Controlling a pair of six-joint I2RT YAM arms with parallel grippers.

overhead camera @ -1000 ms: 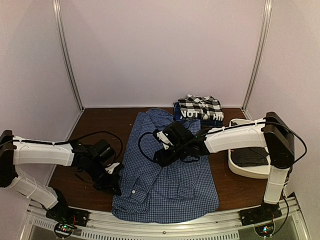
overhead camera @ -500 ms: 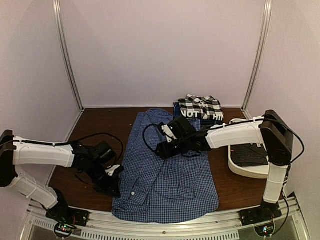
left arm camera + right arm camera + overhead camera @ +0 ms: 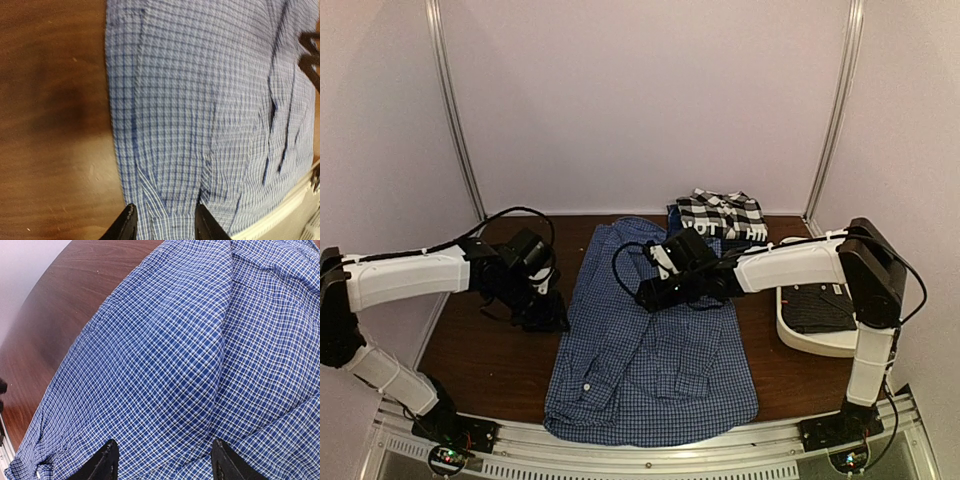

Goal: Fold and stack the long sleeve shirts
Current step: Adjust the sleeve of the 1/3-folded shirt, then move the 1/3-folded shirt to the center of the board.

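The blue-and-white fine-check shirt (image 3: 655, 345) lies spread flat mid-table, collar to the back. My left gripper (image 3: 555, 320) is open at its left edge, about halfway up; in the left wrist view (image 3: 165, 226) its fingers straddle a cuff-like seam of the shirt (image 3: 200, 110). My right gripper (image 3: 646, 297) is open and low over the shirt's upper middle; the right wrist view (image 3: 165, 460) shows only check cloth (image 3: 175, 355) between its fingers. The black-and-white large-check shirt (image 3: 722, 212) lies folded at the back on the dark blue "NOT" shirt (image 3: 700, 230).
A white plastic tub (image 3: 810, 340) with dark cloth inside stands at the right, beside the right arm. Bare brown table (image 3: 490, 350) lies left of the shirt. A metal rail (image 3: 650, 455) runs along the near edge.
My left gripper has moved from the shirt's front left corner back along its left edge. My right gripper has shifted slightly back over the shirt. The shirt has not moved.
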